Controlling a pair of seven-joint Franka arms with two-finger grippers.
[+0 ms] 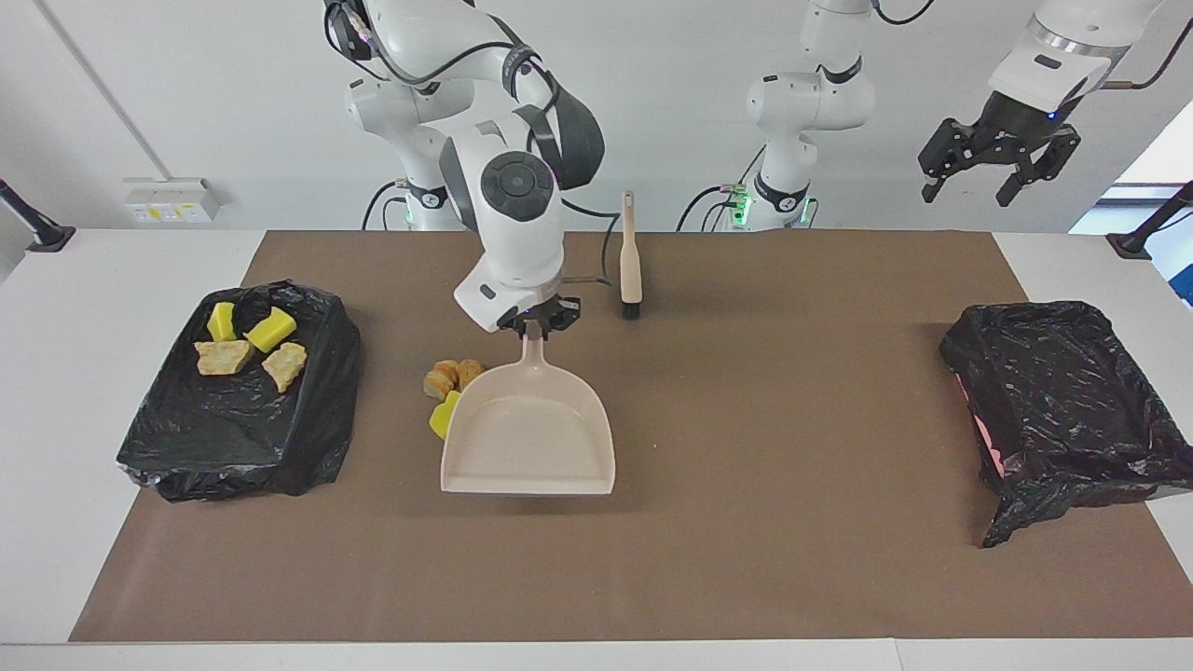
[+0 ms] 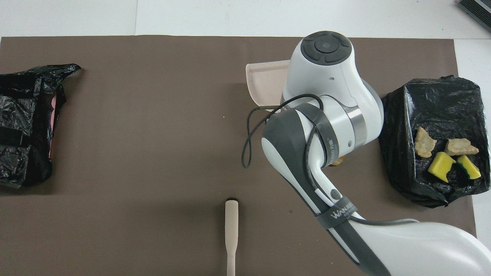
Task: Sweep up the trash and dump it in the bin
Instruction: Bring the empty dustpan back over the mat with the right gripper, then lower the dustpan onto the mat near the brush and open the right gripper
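Observation:
My right gripper [image 1: 538, 323] is shut on the handle of a beige dustpan [image 1: 529, 433], which is low over the brown mat with its mouth pointing away from the robots. Loose trash lies on the mat below the pan, toward the right arm's end: golden-brown bread pieces [image 1: 454, 374] and a yellow chunk [image 1: 445, 416]. More trash, two yellow chunks [image 1: 271, 328] and two bread pieces [image 1: 225, 357], lies on a black-bagged bin [image 1: 233, 438] at the right arm's end. In the overhead view the right arm hides its gripper and most of the dustpan [image 2: 264, 82]. My left gripper [image 1: 969, 194] is open, raised over the left arm's end.
A beige brush [image 1: 630, 266] lies on the mat nearer to the robots than the dustpan; it also shows in the overhead view [image 2: 231, 226]. A second black-bagged bin [image 1: 1062, 401] stands at the left arm's end. The brown mat [image 1: 764, 447] covers the table's middle.

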